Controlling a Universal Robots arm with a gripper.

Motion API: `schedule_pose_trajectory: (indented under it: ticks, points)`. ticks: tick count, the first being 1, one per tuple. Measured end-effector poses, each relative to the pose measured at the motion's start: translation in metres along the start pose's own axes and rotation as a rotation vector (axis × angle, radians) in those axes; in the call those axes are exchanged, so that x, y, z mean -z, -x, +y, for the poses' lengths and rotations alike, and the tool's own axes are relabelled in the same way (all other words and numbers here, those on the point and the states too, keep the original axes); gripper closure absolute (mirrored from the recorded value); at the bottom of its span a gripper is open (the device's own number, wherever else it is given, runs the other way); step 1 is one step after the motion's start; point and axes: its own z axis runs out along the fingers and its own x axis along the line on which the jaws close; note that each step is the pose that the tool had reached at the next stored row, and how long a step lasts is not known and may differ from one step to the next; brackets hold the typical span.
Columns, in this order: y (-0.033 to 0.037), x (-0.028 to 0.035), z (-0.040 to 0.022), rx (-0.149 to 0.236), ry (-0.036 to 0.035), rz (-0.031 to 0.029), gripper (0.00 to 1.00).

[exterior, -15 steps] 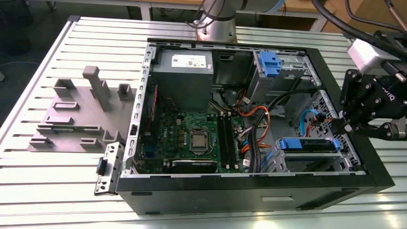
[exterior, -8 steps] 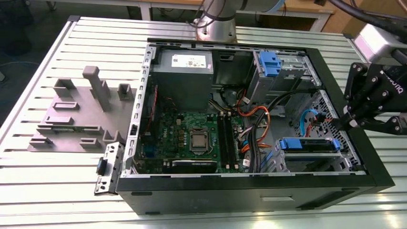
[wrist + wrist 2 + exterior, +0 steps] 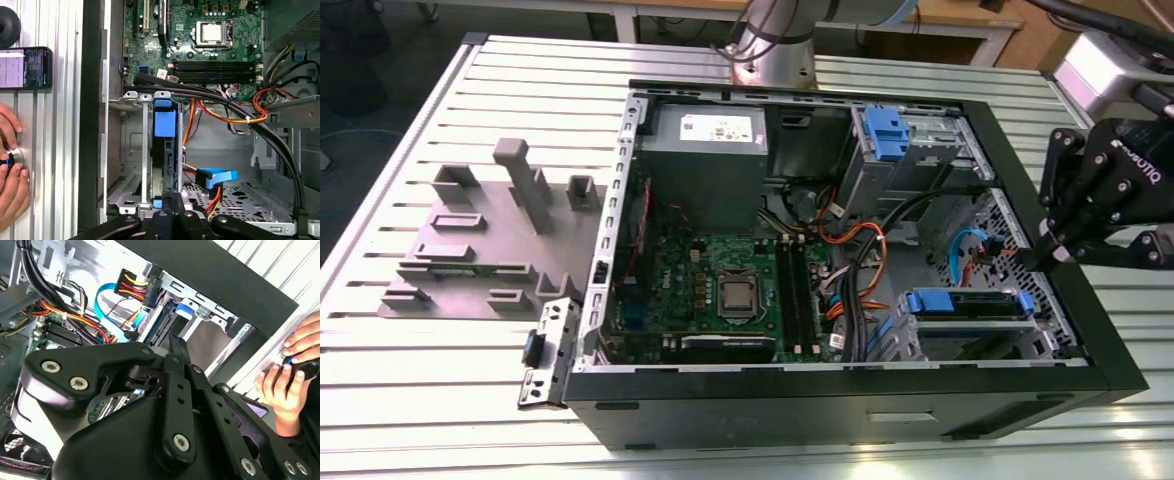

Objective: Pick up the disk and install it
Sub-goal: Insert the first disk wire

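The disk (image 3: 165, 122) is already in the drive cage of the open computer case (image 3: 787, 410), at the exterior view's right. It stands edge-up between the cage's metal rails, and its dark body shows between the blue carrier tabs.

The claw (image 3: 172, 197) hangs over the end of that slot with its 2 fingers drawn narrow together and nothing between them. I cannot tell whether the tips touch the carrier or stop just short of it.

I judge the pick-up done and the installing in hand, at or near the final seating. If the disk is not yet home, the move calls for a straight push along the rails. It should bear on the carrier's edge and keep clear of the orange-and-yellow cable bundle (image 3: 225, 117) and the blue data cable (image 3: 220, 176) beside the cage.

The drive's silver face and label are hidden inside the cage. Whether the carrier has latched is not visible, nor whether any plug is mated to it. In the second wrist view the claw's own body covers much of the bay. A person's hand (image 3: 290, 375) rests on a small controller on the surface (image 3: 454, 400) beside the case
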Motion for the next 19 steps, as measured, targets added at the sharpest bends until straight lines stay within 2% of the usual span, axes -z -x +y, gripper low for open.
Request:
schedule_pose_trajectory:
  ticks: [4,5,6,7,8,10,16,17,19]
  points:
    - [0.0064,-0.0007,-0.0012,0.001,-0.0001,0.0012,0.89]
    - [0.0076,-0.0016,-0.0018,0.001,-0.0001,0.0038,0.89]
    - [0.0090,-0.0025,-0.0023,0.000,-0.0001,0.0094,0.89]
    - [0.0101,-0.0031,-0.0027,0.000,-0.0002,0.0190,0.89]
    - [0.0109,-0.0035,-0.0030,0.000,-0.0003,0.0318,0.89]
    - [0.0123,-0.0038,-0.0034,-0.002,-0.0007,0.0652,0.89]
    - [0.0174,-0.0047,-0.0038,-0.006,-0.0018,0.1716,0.89]
    - [0.0185,-0.0056,-0.0038,-0.006,-0.0020,0.1805,0.89]
    - [0.0192,-0.0067,-0.0038,-0.006,-0.0019,0.1806,0.89]
